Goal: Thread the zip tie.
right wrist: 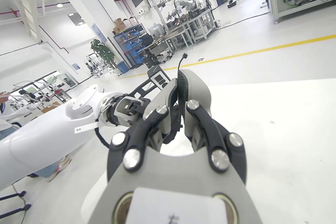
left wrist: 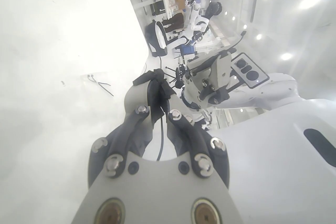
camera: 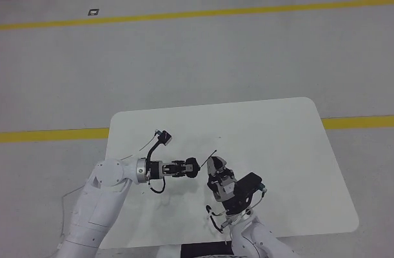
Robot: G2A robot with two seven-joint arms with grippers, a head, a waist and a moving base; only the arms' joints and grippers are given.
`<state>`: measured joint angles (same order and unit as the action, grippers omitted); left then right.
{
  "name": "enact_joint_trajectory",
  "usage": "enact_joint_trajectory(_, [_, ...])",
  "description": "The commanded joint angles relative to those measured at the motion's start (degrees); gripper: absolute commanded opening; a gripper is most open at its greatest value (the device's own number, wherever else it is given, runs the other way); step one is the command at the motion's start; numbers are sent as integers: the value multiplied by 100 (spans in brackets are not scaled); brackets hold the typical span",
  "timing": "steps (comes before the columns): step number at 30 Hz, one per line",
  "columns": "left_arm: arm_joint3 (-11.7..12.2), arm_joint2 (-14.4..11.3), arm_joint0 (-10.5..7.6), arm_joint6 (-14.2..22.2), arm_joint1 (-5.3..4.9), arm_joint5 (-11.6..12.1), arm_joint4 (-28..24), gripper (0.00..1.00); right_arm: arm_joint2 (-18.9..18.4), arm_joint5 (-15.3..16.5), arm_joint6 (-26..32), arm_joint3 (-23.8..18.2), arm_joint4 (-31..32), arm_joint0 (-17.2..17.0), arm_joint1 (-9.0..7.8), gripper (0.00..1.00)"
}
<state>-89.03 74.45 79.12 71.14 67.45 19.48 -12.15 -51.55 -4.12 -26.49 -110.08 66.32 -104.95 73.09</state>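
Observation:
The black zip tie [right wrist: 179, 70] is pinched between the pads of my right gripper [right wrist: 178, 83], which is shut on it. Its square head [right wrist: 185, 55] sticks out past the fingertips. My left gripper [left wrist: 157, 83] is shut on a black strip [left wrist: 160, 135] whose loose tail runs back between its fingers. In the top view the left gripper [camera: 191, 166] and right gripper [camera: 216, 165] hang tip to tip over the middle of the white table [camera: 293, 142], a small gap apart. From the left wrist view, the right gripper [left wrist: 183, 75] sits just beyond my fingertips.
The thin black zip tie sticks out of my right gripper; it appears as a slanted line [camera: 208, 157] from above. The table's far half and right side are bare. Yellow floor lines [camera: 184, 14] run beyond the table.

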Motion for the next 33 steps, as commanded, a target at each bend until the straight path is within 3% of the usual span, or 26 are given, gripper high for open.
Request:
enact_joint_trajectory(1, [5, -7, 0, -3, -2, 0, -2, 0, 7, -8, 5, 15, 18, 4, 4, 0])
enact_joint_trajectory(33, [14, -35, -13, 27, -6, 0, -12, 0, -1, -119, 104, 83, 294, -27, 42, 0])
